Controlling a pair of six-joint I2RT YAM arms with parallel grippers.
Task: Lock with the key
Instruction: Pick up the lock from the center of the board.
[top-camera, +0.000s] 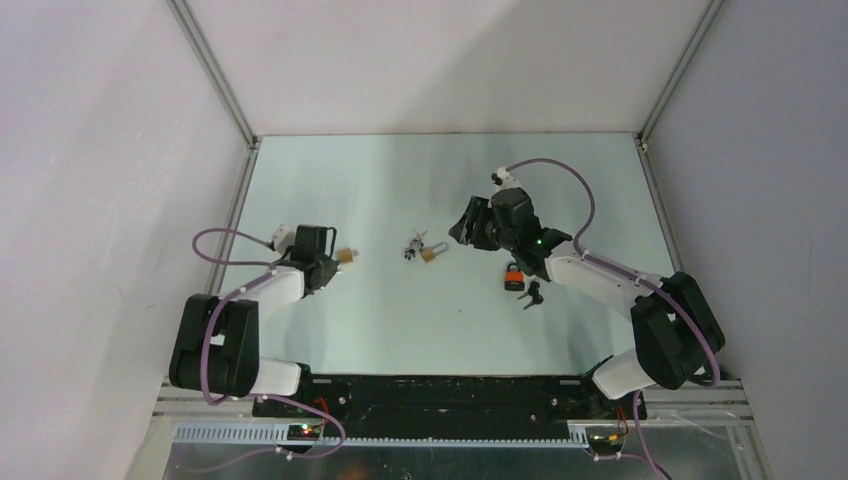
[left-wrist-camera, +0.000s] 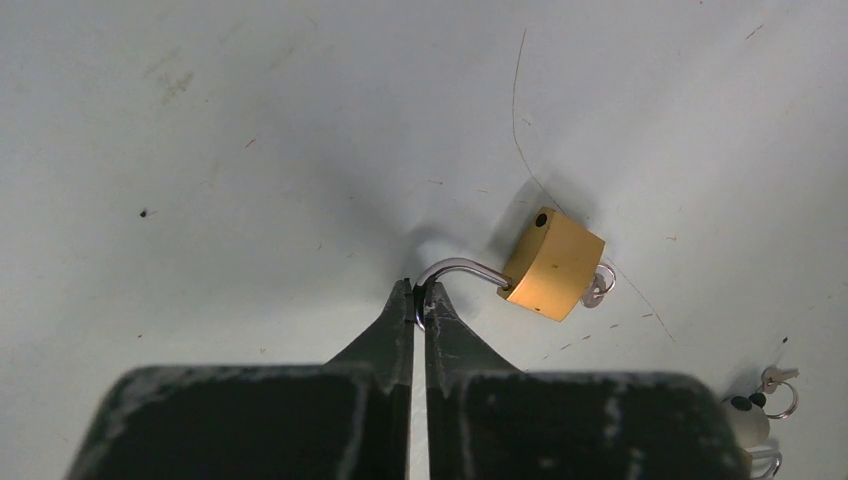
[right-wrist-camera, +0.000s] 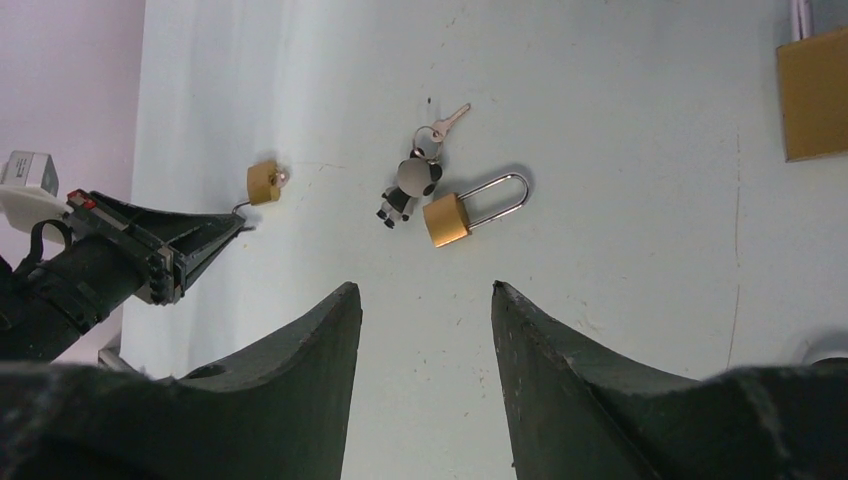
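A small brass padlock (left-wrist-camera: 553, 264) lies on the table with its shackle (left-wrist-camera: 462, 268) swung open and a small key (left-wrist-camera: 598, 287) at its base. My left gripper (left-wrist-camera: 420, 295) is shut on the bend of that shackle; in the top view it (top-camera: 333, 262) is at the left with the padlock (top-camera: 347, 256) at its tip. A second brass padlock (right-wrist-camera: 447, 219) with a long shackle lies mid-table beside a key (right-wrist-camera: 452, 120) on a ring with a small figure (right-wrist-camera: 410, 185). My right gripper (right-wrist-camera: 425, 290) is open and empty, apart from them.
An orange padlock (top-camera: 513, 277) and black keys (top-camera: 532, 293) lie under the right arm. Another brass padlock's body shows at the top right edge of the right wrist view (right-wrist-camera: 812, 90). White walls enclose the table (top-camera: 400, 330).
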